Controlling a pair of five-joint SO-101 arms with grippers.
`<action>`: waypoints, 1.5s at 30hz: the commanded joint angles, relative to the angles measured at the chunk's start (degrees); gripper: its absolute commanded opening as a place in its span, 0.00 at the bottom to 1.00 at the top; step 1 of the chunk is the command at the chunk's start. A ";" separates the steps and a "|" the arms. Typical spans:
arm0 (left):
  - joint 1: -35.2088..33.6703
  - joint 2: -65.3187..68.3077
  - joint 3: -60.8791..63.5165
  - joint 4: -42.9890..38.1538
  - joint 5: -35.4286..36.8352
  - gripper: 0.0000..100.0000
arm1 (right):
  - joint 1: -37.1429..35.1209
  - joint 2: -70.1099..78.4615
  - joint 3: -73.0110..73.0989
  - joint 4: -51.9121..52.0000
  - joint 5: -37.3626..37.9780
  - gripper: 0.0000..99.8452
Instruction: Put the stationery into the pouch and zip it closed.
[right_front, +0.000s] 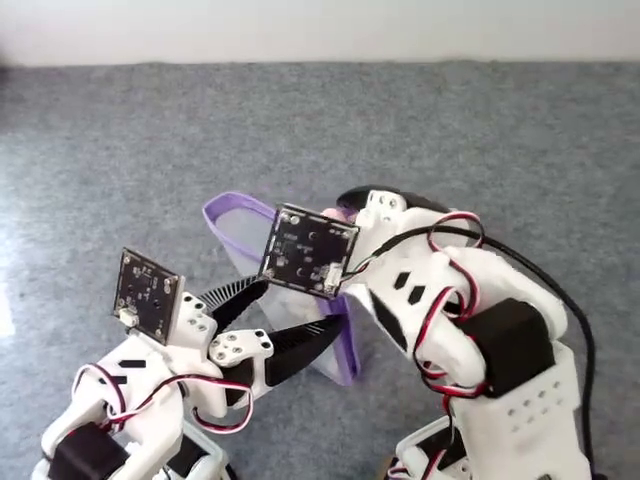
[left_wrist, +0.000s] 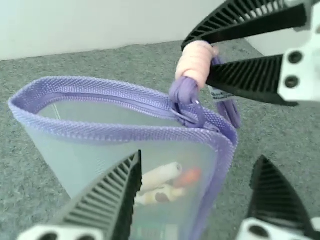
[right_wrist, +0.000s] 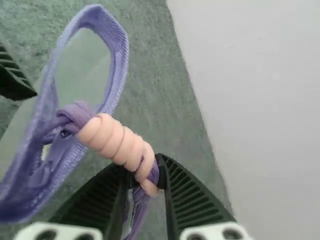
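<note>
Grey carpet (right_front: 150, 140) — white wall (right_front: 320, 25)

The pouch (left_wrist: 65, 145) hangs by its zipper pull from the right gripper above the grey tabletop (left_wrist: 35, 195), its walls translucent and its edges and zip trimmed in purple fabric. The mouth gapes open along most of its length, with the slider near one end. The zipper pull (left_wrist: 196, 62), a purple cord with a pink ribbed bead, is lifted above the rim. Stationery (left_wrist: 162, 182), whitish and orange pieces, shows through the wall.

High view: pouch (right_front: 235, 235) is largely hidden behind the arms. Stationery (left_wrist: 165, 182) inside blurs through the clear wall, kinds untellable. Pouch base is cut off at the left wrist view's edge.
</note>
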 joint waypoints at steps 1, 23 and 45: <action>-0.35 0.62 -0.04 -1.41 0.62 0.34 | -1.80 0.31 -1.58 2.95 -4.04 0.01; -8.18 0.09 -5.41 13.63 -8.00 0.33 | -2.33 -0.13 -1.76 9.63 -9.67 0.01; -8.09 0.09 -7.52 13.54 -15.38 0.06 | 0.04 0.92 -7.91 8.84 -6.59 0.01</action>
